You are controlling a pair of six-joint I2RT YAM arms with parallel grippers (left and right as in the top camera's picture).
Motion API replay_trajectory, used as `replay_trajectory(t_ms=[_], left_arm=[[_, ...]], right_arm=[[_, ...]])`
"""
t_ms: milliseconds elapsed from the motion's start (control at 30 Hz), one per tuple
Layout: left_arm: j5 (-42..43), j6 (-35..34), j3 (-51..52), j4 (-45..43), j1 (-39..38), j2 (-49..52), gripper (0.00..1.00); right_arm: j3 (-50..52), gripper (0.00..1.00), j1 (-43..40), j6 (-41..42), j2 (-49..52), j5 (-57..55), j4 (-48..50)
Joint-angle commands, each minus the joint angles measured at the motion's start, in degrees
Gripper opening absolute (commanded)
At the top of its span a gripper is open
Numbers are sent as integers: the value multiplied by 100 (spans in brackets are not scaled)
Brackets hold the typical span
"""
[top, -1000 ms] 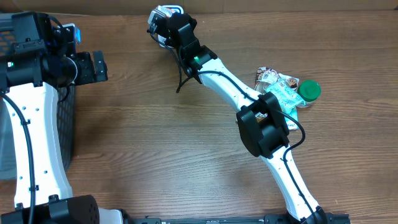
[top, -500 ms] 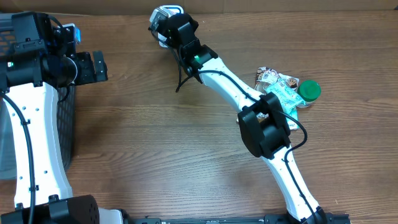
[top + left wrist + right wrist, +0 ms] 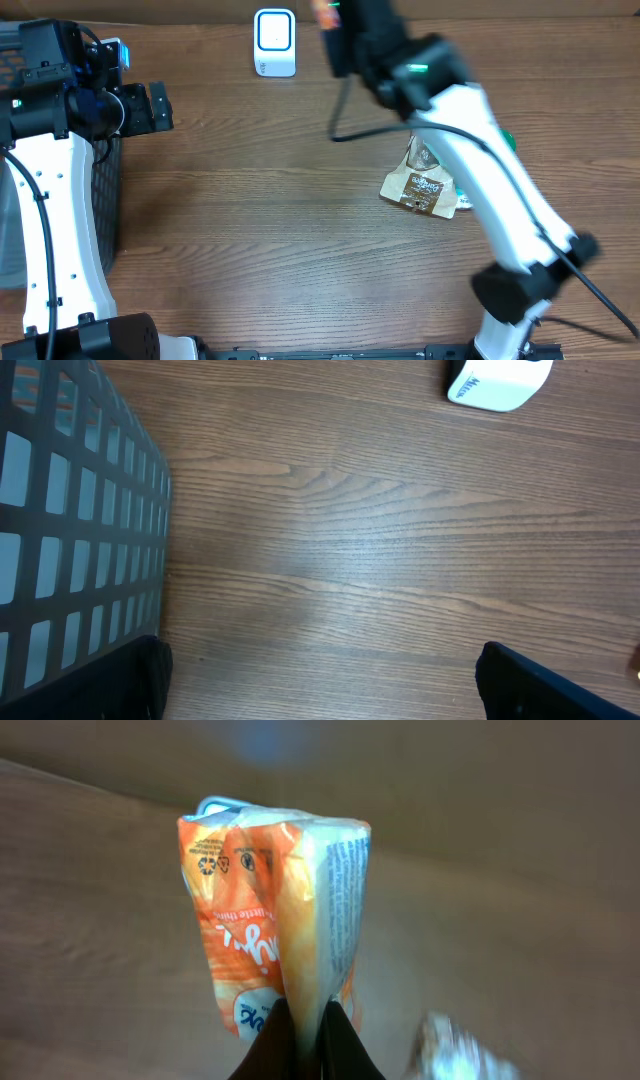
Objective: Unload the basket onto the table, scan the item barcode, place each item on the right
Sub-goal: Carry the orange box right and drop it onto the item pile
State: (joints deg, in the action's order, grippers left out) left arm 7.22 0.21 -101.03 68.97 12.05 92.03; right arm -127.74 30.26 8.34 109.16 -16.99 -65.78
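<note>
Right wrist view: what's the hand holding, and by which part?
Right hand is shut on the orange packet, pinching the end nearest the camera.

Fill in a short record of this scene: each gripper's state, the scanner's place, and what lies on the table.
right gripper: shut on orange packet, held off the wooden table
left gripper: open, empty, beside the black mesh basket
barcode scanner: white, near the far edge of the table
on table: brown snack packet
</note>
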Motion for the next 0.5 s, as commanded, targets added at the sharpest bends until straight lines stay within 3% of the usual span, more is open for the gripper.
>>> replay_trajectory(t_ms=[0,167,467], left_arm=[[-17,94,-144,-4,-7,22,99],[-17,94,-144,-4,-7,22,100],[-17,94,-144,-4,-7,22,99]], right_arm=[[-11,4,-424,1314,-157,793,-754],[221,4,-1178,1416,-160,1593,-1679],[1873,4,-2291,1419,-157,1950,-1740]])
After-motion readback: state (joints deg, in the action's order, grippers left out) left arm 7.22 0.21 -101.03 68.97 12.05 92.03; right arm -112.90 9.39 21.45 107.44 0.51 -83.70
